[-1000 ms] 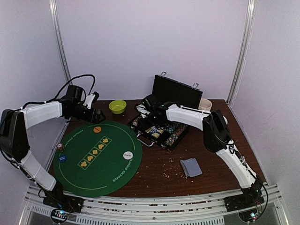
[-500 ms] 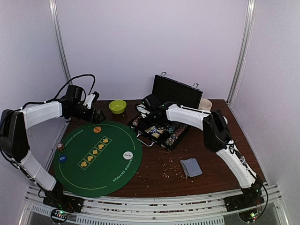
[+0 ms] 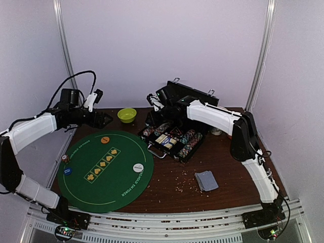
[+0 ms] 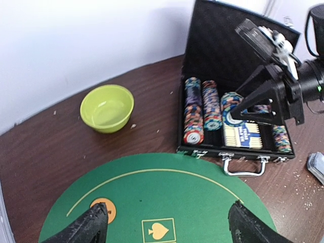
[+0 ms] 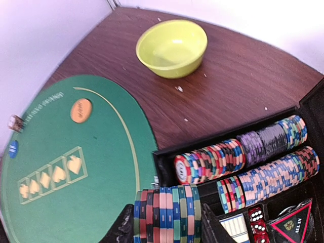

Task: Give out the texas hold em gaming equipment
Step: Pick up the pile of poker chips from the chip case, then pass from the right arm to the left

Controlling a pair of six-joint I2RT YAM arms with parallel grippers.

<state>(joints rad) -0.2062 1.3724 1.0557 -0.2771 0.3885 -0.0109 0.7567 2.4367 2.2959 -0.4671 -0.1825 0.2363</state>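
Right tool (image 5: 169, 229) clamps a stack of round multicoloured poker chips (image 5: 167, 207) above the open black case (image 4: 217, 45), 2 o'clock of the round green felt mat (image 5: 61, 152); we judge it's bound there. Left tool (image 4: 169, 225) gapes empty over the mat.

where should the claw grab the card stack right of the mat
The cards lie flat on the table, a thin stack with room all round. Probably best to come straight down and pinch two opposite edges, square to its skew; the flat top offers no hold.
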